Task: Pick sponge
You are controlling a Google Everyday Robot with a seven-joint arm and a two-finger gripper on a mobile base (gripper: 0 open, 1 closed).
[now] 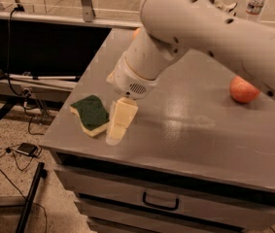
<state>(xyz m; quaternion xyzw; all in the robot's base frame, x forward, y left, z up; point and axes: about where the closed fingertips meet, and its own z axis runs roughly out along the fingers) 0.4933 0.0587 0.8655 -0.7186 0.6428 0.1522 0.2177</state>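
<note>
The sponge [91, 113], dark green on top over pale yellow foam, lies flat near the front left corner of the grey cabinet top [190, 125]. My gripper [117, 130] with cream blocky fingers [123, 118] hangs just right of the sponge, its tips low over the surface and right beside the sponge's right edge. The big white arm reaches in from the upper right.
A red-orange apple [244, 90] sits at the right side of the top. An orange fruit [136, 32] is mostly hidden behind the arm at the back. The front and left edges are close to the sponge. A drawer handle [160, 201] is below. Cables lie on the floor at left.
</note>
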